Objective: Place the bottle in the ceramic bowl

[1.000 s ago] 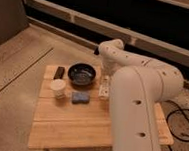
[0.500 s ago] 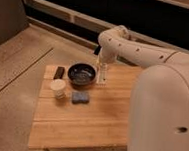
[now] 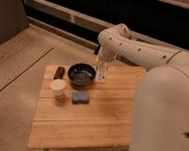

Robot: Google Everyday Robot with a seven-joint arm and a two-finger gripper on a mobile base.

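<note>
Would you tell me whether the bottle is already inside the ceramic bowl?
No, the hand holds the bottle upright just beside the ceramic bowl, outside its rim.

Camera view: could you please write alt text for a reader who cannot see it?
A white robot arm's claw grips a small white bottle upright just beside a dark bowl on a wooden table. A white cup and blue sponge sit in front of the bowl.
</note>
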